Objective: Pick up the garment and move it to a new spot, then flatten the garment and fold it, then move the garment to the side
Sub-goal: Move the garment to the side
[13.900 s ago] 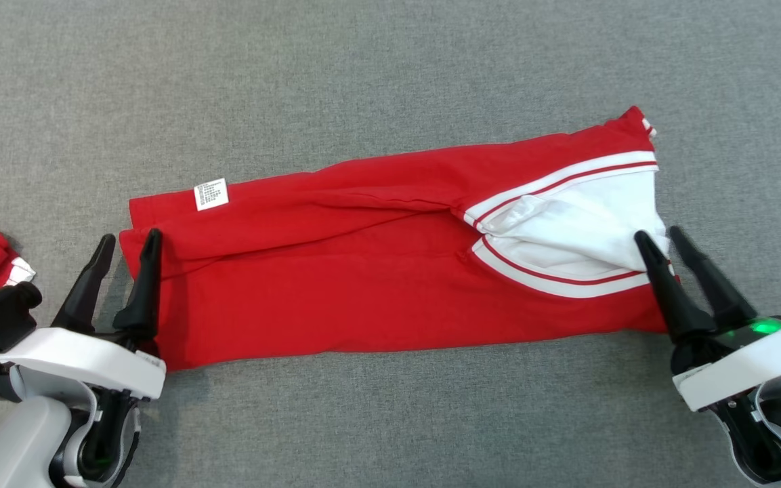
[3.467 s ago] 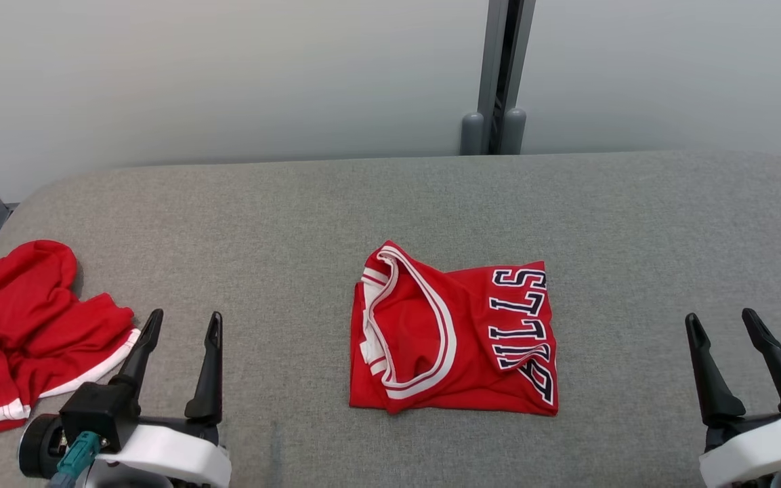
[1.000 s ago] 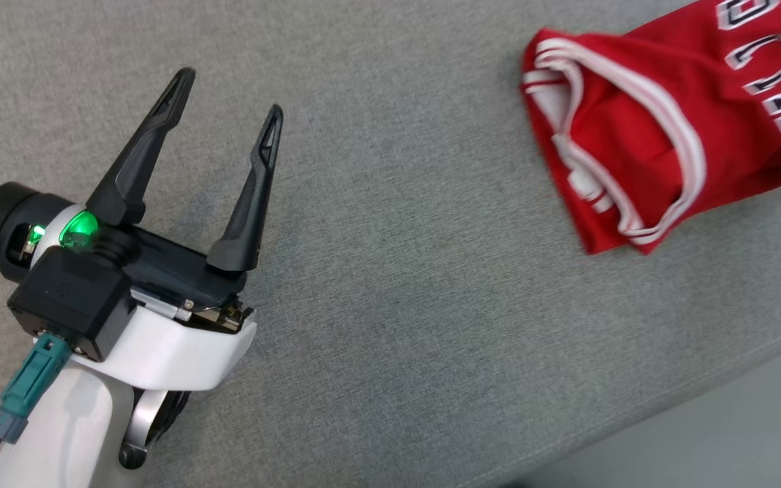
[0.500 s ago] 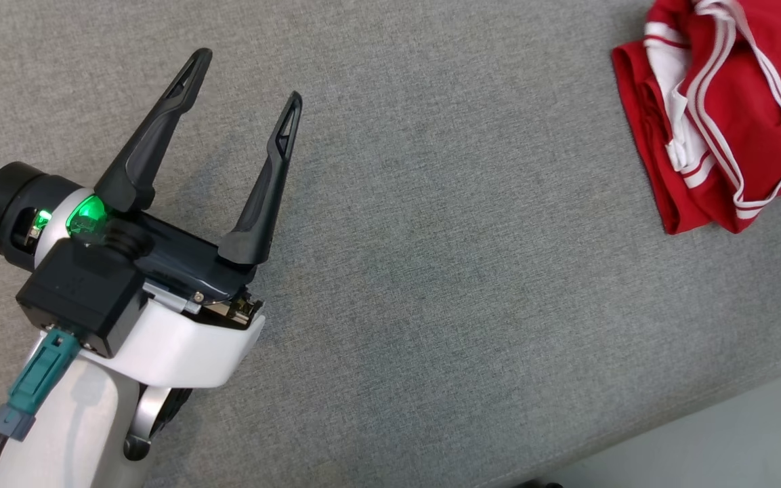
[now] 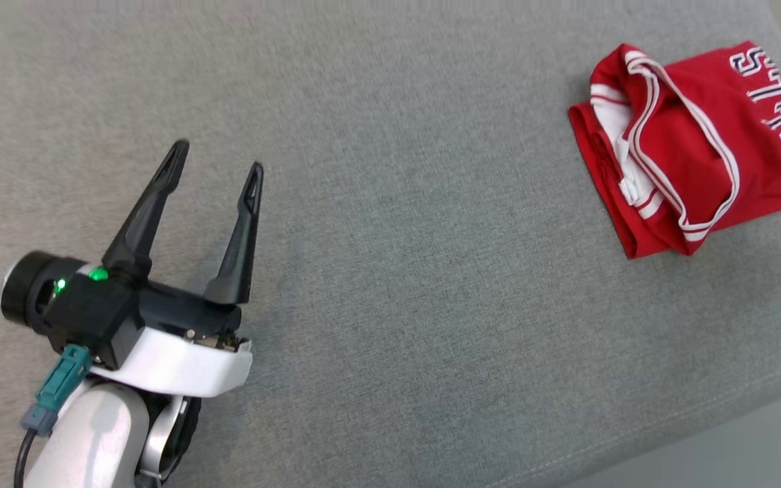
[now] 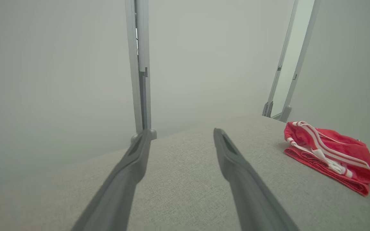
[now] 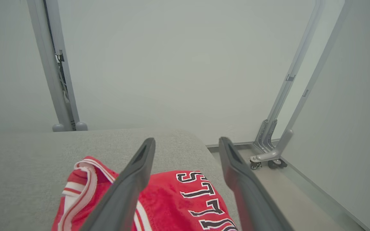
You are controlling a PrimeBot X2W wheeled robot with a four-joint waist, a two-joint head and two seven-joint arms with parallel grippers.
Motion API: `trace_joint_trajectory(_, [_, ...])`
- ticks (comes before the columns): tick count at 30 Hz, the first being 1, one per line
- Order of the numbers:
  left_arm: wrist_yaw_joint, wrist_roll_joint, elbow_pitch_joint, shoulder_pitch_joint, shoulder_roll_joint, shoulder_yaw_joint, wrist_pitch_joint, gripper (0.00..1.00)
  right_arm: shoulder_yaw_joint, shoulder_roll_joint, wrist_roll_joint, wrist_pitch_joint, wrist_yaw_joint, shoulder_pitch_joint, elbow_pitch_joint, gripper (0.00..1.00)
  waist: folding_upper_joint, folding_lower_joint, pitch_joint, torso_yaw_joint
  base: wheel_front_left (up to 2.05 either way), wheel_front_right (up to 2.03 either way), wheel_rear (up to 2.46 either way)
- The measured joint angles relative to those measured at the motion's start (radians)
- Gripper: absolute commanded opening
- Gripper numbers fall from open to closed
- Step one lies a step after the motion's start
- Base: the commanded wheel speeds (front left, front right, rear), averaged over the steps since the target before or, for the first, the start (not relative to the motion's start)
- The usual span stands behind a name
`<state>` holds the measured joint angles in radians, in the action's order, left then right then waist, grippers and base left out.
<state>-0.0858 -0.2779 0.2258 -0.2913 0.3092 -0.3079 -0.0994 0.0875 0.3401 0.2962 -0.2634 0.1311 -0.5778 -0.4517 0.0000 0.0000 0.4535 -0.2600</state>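
Note:
The garment, a red jersey (image 5: 688,149) with white trim and dark letters, lies folded in a compact bundle near the right end of the grey padded table (image 5: 431,285). My left gripper (image 5: 216,159) stands open far to its left, well above bare cloth, with nothing between its fingers. In the left wrist view the left gripper (image 6: 182,133) points past the jersey (image 6: 332,157), which lies off to the right. My right gripper (image 7: 187,141) hovers open well above the table at the jersey's near right side, touching nothing that I can see.
The table's front edge (image 5: 634,451) runs along the lower right, with floor beyond it. Grey frame posts (image 7: 53,80) stand behind the table against a pale wall. A frame foot with casters (image 7: 262,158) sits on the floor past the table's right end.
The head camera has turned and shifted. The folded jersey went from the table's middle to its right end. My left gripper has stayed open and empty.

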Motion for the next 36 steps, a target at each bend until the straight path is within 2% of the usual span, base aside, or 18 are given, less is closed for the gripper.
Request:
trace_joint_trajectory(6, [-0.031,-0.032,-0.044,0.079,-0.009,0.027,-0.029,1.0,-0.031,-0.108,-0.022,0.012,0.0,0.162,0.154,1.0,0.0001,0.0,-0.095,0.034,0.0,0.0,0.0])
trace_joint_trajectory(14, [-0.072,-0.058,-0.08,0.162,-0.022,0.054,-0.061,1.0,-0.04,-0.192,-0.062,0.092,0.0,0.328,0.348,1.0,0.0,0.0,-0.183,0.117,0.0,0.0,0.0])
trace_joint_trajectory(23, [-0.108,-0.069,-0.108,0.241,-0.033,0.071,-0.082,1.0,-0.026,-0.231,-0.094,0.18,0.0,0.45,0.48,1.0,0.0,0.0,-0.267,0.204,0.0,0.0,0.0])
trace_joint_trajectory(36, [-0.109,-0.094,-0.142,0.334,-0.027,0.061,-0.077,1.0,-0.012,-0.251,-0.109,0.255,0.0,0.611,0.555,1.0,0.0,0.0,-0.402,0.281,0.0,0.0,0.0])
